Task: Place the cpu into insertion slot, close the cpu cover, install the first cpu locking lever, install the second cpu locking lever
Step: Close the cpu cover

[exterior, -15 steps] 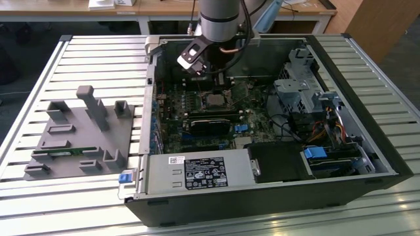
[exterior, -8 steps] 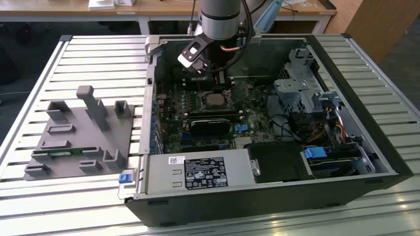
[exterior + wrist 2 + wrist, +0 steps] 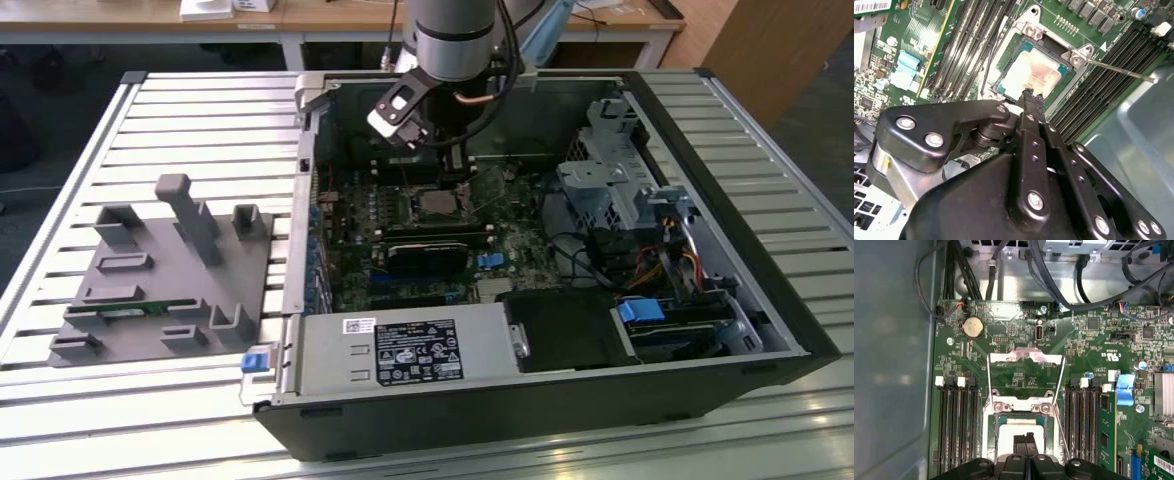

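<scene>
Hovered with gripper clenched, empty, above chip seated in socket, at chip's one o'clock in the exterior view, with cover flipped open

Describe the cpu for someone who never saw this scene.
Inside the open computer case sits a green motherboard. Between two banks of long black memory slots lies the cpu: the only flat square with a pale metal top, at the tip of the end effector.
</scene>
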